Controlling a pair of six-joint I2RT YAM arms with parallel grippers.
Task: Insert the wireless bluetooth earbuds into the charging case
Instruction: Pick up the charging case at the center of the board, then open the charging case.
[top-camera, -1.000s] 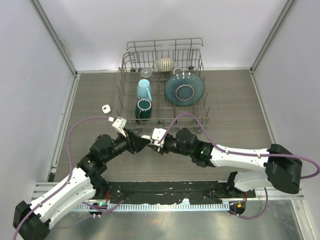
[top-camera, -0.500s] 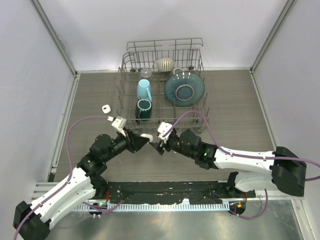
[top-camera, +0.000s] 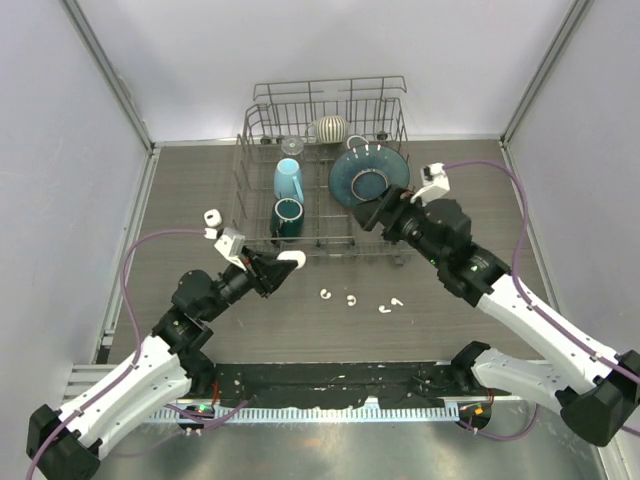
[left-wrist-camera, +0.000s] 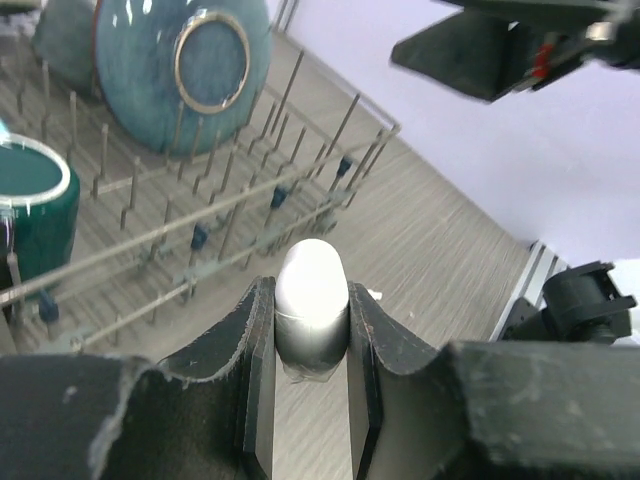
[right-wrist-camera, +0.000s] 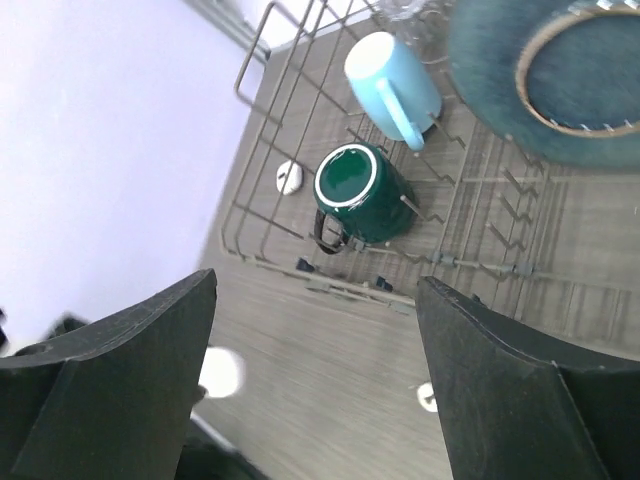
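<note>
Top external: four tiny white hooked earbuds (top-camera: 351, 299) lie loose on grey wood-grain table (top-camera: 180, 180), too small to make out in detail. Left gripper (left-wrist-camera: 311, 292) clamps white rounded plastic charging case (left-wrist-camera: 311, 275), its base hidden between the fingers. Right gripper (right-wrist-camera: 315, 290) is spread wide and empty.

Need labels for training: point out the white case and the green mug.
white case (left-wrist-camera: 311, 292): left wrist view, on its rounded upper body.
green mug (top-camera: 287, 216): top external view, on its open mouth.

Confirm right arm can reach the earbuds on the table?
Probably yes. The right gripper hangs open above the dish rack; the earbuds lie uncovered on bare table just before it. The left gripper, shut on the charging case, sits off to the side.
</note>
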